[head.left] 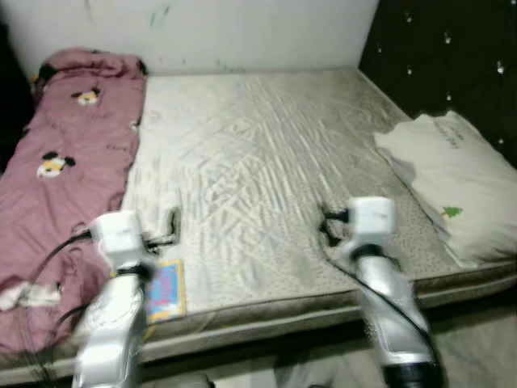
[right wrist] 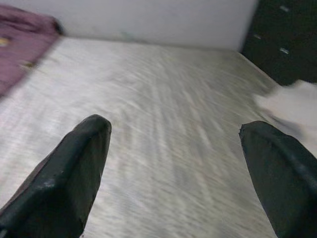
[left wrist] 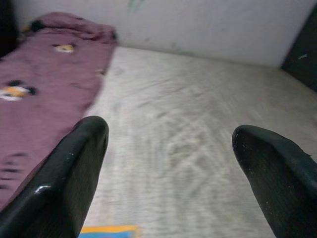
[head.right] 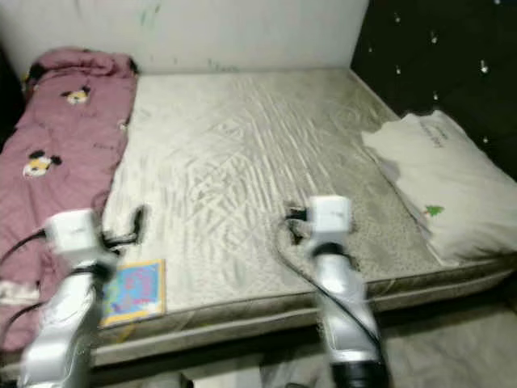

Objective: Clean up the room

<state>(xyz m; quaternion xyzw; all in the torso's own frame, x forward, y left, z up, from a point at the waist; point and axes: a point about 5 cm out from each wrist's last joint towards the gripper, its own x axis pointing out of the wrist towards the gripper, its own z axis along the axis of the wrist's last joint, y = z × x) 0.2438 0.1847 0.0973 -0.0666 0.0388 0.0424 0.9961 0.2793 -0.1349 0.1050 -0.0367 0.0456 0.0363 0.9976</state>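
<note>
A bare grey mattress [head.left: 258, 162] lies before me. A pink cartoon-print blanket [head.left: 65, 170] is bunched along its left side. A white pillow [head.left: 456, 182] rests at the right edge. A colourful book [head.left: 166, 291] lies flat near the front edge. My left gripper [left wrist: 171, 144] hovers open high above and beyond the book, with a corner of the book [left wrist: 106, 230] below it. My right gripper [right wrist: 176, 136] hangs open over the mattress's front middle, holding nothing.
A pale wall [head.left: 242, 32] runs behind the bed. A dark studded headboard [head.left: 452, 56] stands at the right. The floor [head.left: 477, 339] shows in front of the mattress.
</note>
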